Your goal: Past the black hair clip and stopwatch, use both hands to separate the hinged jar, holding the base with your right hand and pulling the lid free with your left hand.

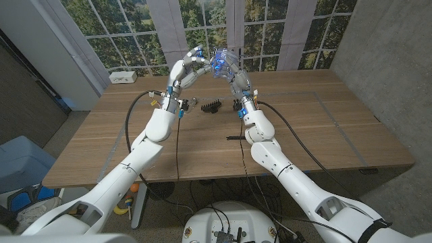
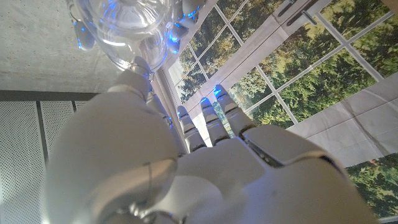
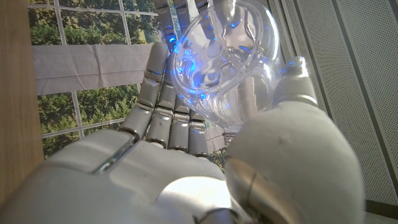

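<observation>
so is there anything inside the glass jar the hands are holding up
Nothing shows inside the clear glass jar; through it appear only the right hand's fingers and blue glints. Where the left hand covers it is hidden.

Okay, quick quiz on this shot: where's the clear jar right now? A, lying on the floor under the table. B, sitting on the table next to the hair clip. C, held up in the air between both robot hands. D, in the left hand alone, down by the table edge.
C: the head view shows the clear jar raised above the table, with the left hand and right hand meeting on it.
</observation>
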`<action>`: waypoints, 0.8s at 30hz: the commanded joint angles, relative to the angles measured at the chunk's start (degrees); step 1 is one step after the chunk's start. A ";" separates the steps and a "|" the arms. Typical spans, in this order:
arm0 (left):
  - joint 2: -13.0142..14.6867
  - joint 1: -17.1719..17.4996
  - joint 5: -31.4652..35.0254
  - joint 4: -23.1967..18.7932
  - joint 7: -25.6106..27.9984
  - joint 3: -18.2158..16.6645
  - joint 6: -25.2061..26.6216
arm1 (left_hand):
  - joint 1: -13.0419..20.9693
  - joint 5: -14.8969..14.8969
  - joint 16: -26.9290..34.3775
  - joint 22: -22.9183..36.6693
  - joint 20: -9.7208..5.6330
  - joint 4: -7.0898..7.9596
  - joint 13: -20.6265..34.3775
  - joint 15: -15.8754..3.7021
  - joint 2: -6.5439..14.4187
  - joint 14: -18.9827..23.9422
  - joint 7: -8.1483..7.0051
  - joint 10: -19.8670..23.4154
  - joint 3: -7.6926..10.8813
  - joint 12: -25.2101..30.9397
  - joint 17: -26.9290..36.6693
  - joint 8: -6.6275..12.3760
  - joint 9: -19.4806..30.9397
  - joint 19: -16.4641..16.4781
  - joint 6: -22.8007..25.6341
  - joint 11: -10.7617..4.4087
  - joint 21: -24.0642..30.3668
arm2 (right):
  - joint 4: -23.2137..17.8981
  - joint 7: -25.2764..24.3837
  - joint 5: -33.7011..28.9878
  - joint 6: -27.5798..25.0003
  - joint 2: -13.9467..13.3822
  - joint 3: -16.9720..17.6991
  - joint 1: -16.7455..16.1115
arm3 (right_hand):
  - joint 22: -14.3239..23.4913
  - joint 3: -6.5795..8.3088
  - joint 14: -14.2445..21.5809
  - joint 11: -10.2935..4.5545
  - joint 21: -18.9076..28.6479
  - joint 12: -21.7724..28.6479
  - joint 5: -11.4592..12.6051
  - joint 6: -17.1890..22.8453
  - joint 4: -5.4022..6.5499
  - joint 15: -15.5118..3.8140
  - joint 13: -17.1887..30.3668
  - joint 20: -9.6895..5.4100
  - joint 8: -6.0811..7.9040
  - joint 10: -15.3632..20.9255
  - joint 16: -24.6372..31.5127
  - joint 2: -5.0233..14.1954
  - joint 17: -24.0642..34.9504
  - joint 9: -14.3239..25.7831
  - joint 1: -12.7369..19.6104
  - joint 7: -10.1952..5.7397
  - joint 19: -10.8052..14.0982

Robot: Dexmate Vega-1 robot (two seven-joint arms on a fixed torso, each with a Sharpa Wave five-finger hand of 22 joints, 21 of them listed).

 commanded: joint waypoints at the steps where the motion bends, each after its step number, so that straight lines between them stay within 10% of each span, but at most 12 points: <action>1: 0.16 1.60 4.48 -3.65 3.33 -1.21 2.97 | -1.00 -0.33 0.74 0.31 -0.48 0.78 0.34 -8.36 2.19 1.05 0.00 2.00 0.50 0.64 0.41 0.61 1.08 0.79 0.38 -0.14 0.34 | 5.89 3.74 -1.67 4.95 0.03 0.33 2.48 | 0.15 8.81 21.17 -10.97 0.51 0.24 -0.12 8.16 1.14 -18.28 0.59 -7.32 0.16 11.16 0.25 14.70 9.16 0.43 15.12 -8.17 -2.35; 10: 3.89 2.97 7.33 -8.90 3.46 -2.22 9.79 | -2.35 0.13 0.33 0.36 -1.21 1.14 1.14 -8.72 4.42 1.13 0.75 4.69 1.69 1.46 0.44 1.70 4.48 1.02 -2.92 -0.18 0.57 | 14.34 7.98 -7.83 12.59 -2.22 0.51 6.64 | 0.15 8.49 20.19 -11.48 0.81 0.38 0.30 7.61 1.53 -18.30 2.19 -8.83 0.42 9.97 -0.23 14.51 9.20 2.02 14.36 -9.26 -3.81; 24: 8.73 3.16 10.36 -13.16 2.65 -2.58 15.18 | -3.67 0.67 -0.14 0.47 -1.59 1.44 1.96 -8.48 5.62 0.61 1.30 5.03 3.05 1.37 0.55 3.63 8.94 0.96 -6.31 0.00 0.75 | 11.24 1.48 -19.21 11.20 -8.91 0.47 6.50 | 0.04 8.05 18.98 -11.84 1.12 0.86 1.04 6.96 1.77 -18.34 4.54 -9.18 1.03 9.04 -0.58 14.42 9.41 4.60 13.75 -9.83 -5.40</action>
